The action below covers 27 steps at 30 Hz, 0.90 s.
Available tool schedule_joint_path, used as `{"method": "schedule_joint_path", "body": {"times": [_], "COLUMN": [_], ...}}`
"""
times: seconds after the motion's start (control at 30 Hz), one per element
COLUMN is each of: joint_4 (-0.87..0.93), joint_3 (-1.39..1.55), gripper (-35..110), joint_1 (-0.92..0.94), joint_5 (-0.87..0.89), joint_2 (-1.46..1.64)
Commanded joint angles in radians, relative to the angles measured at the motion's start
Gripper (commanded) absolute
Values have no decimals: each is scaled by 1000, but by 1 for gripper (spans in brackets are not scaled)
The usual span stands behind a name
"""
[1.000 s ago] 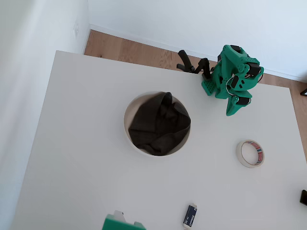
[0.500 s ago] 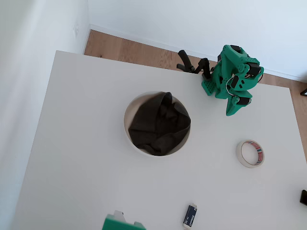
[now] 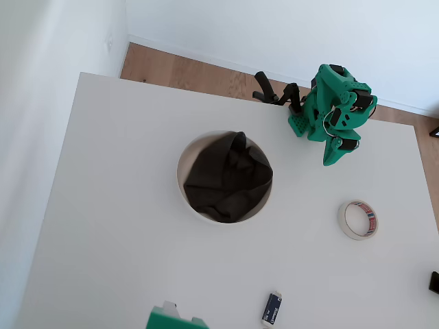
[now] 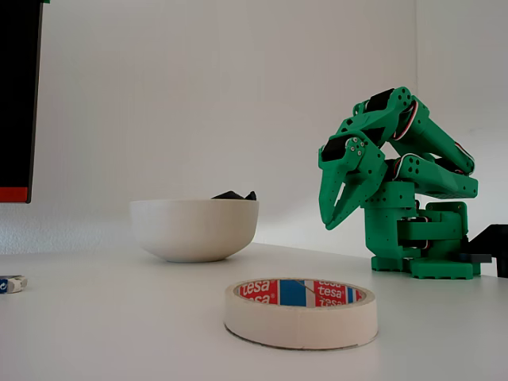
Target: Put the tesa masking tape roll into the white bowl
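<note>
Overhead view: a cream-white ring of masking tape (image 3: 357, 219) lies flat on the white table (image 3: 116, 205), toward the right side, well apart from the large round white bowl (image 3: 182, 179) at the table's middle. The bowl holds a crumpled dark charcoal cloth (image 3: 228, 178) that covers nearly all of its inside, leaving a thin crescent of white rim on the left. The green plastic arm (image 3: 336, 113) sits folded up near the table's far edge, above the tape and to the right of the bowl, touching neither. A small dark blue rectangular object (image 3: 271, 309) with white markings too small to read lies near the table's lower edge, below and between the bowl and the tape.

From the low fixed view, the tape roll (image 4: 301, 311) is nearest the camera, and its inner core shows a red-and-blue band with the word "tesa" printed in white, repeated around the ring. The bowl (image 4: 194, 228) stands behind it to the left, a tip of the dark cloth (image 4: 233, 194) peeking over its rim. The gripper (image 4: 329, 217) hangs pointing down above the table, clear of everything; its two green fingers are closed together into a point and hold nothing. The small blue object (image 4: 12, 284) shows at the left edge.
</note>
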Motion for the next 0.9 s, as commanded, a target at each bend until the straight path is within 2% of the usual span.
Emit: {"method": "schedule_joint_path", "body": {"times": [0.0,0.37,0.63,0.87], "joint_4": [-3,-55,-153,-153], "joint_3": [3,-63,-264,-594], "gripper": [-8,-8,-8,-8], "joint_1": [-23,32,37,11], "joint_5": [8,-6,0,-9], "joint_2": [6,-32,-365,-830]}}
